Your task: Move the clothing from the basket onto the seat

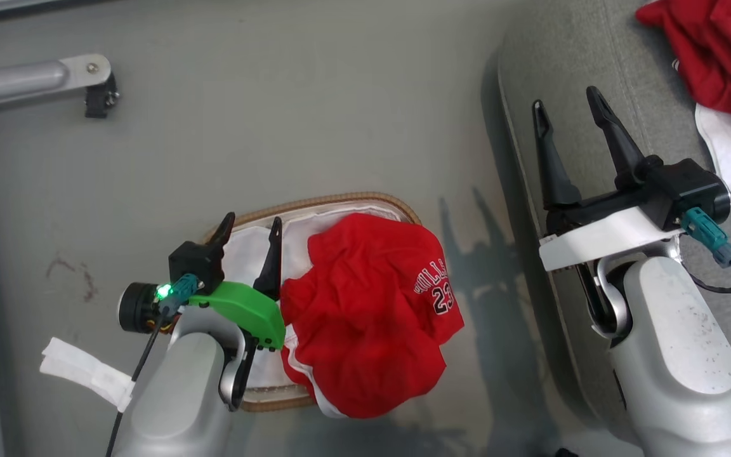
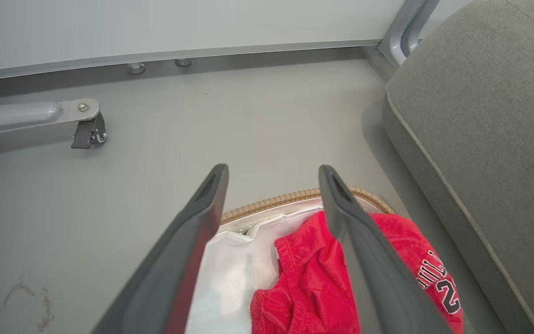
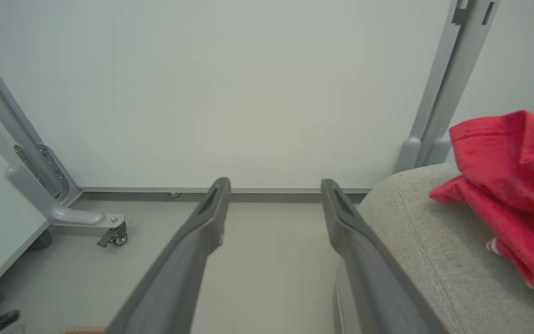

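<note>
Seen from the robot's head, two pale forearms rose from the bottom edge. The left gripper (image 1: 252, 221) hung over the left part of the basket (image 1: 340, 198), its jaws spread wide and holding nothing, above the white cloth liner (image 1: 245, 247). Just right of it, a crumpled red garment (image 1: 365, 311) printed with "23" lay heaped in the basket, spilling over the right rim. The basket stood on the grey floor (image 1: 276, 114). Further right, the right gripper (image 1: 566, 98) hovered over the edge of the grey seat (image 1: 568, 44), jaws also wide and empty. Farther along the seat lay more red clothing (image 1: 714, 51), with white fabric (image 1: 730, 152) beside it. Beyond, a grey frame leg with a castor (image 1: 96, 95) stood on the floor before a pale wall (image 3: 248, 93).
</note>
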### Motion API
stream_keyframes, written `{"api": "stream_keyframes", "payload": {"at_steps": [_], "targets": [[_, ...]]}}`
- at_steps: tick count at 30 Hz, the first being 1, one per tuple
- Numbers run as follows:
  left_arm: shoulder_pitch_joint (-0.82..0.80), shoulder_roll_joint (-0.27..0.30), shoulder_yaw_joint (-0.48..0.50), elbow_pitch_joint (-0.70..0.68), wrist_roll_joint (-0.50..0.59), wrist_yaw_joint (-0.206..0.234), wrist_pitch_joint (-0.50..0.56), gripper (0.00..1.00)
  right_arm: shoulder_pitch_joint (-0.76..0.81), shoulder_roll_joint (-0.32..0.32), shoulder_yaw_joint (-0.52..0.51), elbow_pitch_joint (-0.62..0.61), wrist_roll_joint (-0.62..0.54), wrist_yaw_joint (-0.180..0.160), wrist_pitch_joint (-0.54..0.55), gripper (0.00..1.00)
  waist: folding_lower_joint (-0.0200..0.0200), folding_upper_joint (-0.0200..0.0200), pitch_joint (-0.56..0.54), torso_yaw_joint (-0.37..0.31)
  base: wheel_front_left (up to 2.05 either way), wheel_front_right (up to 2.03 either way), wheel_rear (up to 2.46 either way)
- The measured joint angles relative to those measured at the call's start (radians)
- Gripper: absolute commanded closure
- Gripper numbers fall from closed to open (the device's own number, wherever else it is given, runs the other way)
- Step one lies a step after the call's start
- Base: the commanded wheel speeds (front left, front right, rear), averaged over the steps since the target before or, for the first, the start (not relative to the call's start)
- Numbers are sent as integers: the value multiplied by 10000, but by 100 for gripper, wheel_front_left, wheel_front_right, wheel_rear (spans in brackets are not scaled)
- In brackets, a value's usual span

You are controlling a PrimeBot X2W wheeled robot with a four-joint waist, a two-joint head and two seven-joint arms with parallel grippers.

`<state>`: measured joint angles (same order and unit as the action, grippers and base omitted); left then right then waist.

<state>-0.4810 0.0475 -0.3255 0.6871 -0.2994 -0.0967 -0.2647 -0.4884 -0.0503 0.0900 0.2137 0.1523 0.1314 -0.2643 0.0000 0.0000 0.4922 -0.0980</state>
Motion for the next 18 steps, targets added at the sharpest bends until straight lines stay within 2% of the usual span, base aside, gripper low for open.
{"api": "stream_keyframes", "payload": {"at_steps": [6,18], "targets": [[-745,-8,-309,855,234,-140,-2,0,-248,2,138,-401,148,0,0,0,0,0,986,-436,0,0,0],[-2161,50,-617,3697,639,-278,0,0,-1058,0,771,-1365,485,0,0,0,1,0,2708,-1427,0,0,0]]}}
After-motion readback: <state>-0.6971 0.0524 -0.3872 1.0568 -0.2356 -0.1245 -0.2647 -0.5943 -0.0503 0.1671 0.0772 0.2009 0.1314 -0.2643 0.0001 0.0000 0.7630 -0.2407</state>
